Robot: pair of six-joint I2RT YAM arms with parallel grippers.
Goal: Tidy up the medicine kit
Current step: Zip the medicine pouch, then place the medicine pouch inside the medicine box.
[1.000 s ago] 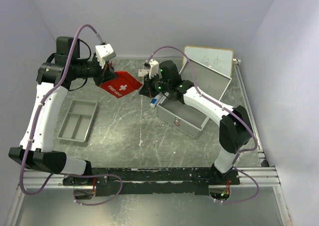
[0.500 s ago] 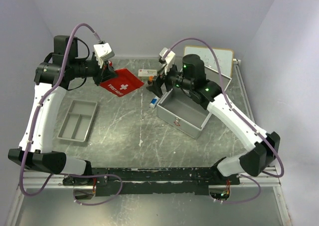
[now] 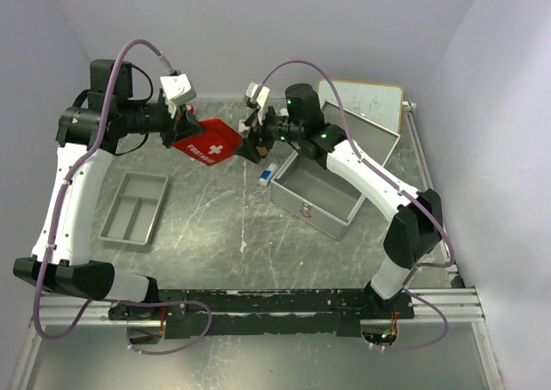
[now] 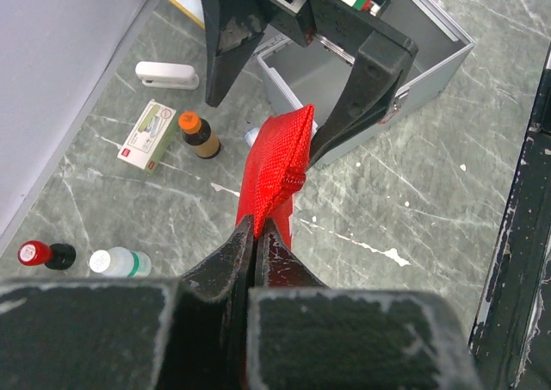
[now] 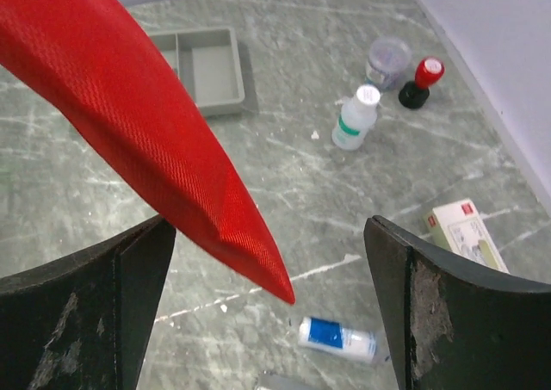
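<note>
Plain, pale lilac walls [image 3: 258, 28] close in a grey-green table [image 3: 224, 235], its stone-like top streaked with white scratches and scuffs. The medicine kit [image 3: 314, 202], a boxy case of brushed silver metal, sits right of centre toward the back. Its lid [image 3: 366, 136] is thrown open and leans back in front of a white board [image 3: 366, 99] with a pale frame. On the left lies a grey plastic tray [image 3: 133, 207], shallow, rectangular and split into compartments. Between the arms a flat red pouch [image 3: 207, 145] of woven fabric with a white cross hangs above the table. The left gripper [image 4: 255, 235] is pinched tight on one edge of it. The right gripper [image 5: 271, 304] is spread wide, its dark fingers standing either side of the pouch's pointed far corner without touching it. Small things dot the back of the table: a white-and-red carton [image 4: 151, 134], a brown bottle [image 4: 198, 136] with an orange cap, a white bottle [image 5: 353, 119] with a green band, a red-capped bottle [image 5: 417, 82], and a blue-and-white tube [image 3: 267, 176] just beside the kit's left corner.
</note>
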